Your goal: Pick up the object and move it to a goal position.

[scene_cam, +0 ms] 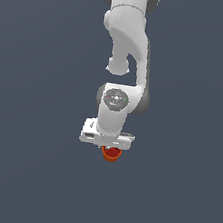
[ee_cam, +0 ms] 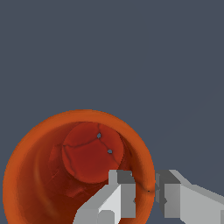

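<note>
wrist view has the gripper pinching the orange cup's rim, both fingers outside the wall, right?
Not quite. The gripper does pinch the orange cup at its rim, but the wrist view shows one finger inside the cup and the other outside the wall.

White rounded arm (scene_cam: 128,40), grey joints, grey fingers (ee_cam: 120,197)

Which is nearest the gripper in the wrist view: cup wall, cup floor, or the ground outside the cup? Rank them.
1. Cup wall: pinched between the two fingers of the gripper, one finger inside the cup, one outside.
2. Cup floor: darker red disc, deeper inside.
3. Ground: grey, beyond the rim.
</note>
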Controlling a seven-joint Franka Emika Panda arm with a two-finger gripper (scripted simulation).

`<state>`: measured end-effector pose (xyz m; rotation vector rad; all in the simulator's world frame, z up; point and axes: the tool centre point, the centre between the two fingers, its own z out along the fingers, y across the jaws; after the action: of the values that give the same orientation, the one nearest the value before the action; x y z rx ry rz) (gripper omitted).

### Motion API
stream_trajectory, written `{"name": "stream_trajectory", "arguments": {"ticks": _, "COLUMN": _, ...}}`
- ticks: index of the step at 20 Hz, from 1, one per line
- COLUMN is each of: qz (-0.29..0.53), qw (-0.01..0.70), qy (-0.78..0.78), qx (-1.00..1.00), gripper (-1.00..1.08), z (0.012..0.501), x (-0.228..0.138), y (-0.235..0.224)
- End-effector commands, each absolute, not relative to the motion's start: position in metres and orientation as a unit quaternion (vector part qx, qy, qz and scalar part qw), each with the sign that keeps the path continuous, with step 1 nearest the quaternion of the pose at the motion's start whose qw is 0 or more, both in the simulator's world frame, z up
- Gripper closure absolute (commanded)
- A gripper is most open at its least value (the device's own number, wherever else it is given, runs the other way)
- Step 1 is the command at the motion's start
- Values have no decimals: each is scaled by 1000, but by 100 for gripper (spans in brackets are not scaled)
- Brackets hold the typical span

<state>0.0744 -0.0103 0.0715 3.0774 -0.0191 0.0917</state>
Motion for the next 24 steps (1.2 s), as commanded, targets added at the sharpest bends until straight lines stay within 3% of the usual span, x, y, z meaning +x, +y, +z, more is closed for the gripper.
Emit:
{"name": "stream_trajectory", "arguments": {"ticks": 1, "qz": 29, "qw": 31, "qy": -6, "qx": 999, "gripper": 108, "z": 71, "x": 74, "y": -11}}
{"name": "stream_trajectory", "arguments": {"ticks": 13, "qz": 30, "qw": 31, "qy": -6, "qx": 999, "gripper": 108, "z": 91, "x": 62, "y": 1}}
{"name": "stream_trajectory", "arguments": {"ticks": 24, "qz": 30, "qw": 32, "qy": -6, "qx": 999, "gripper": 108, "z": 157, "x": 19, "y": 39}}
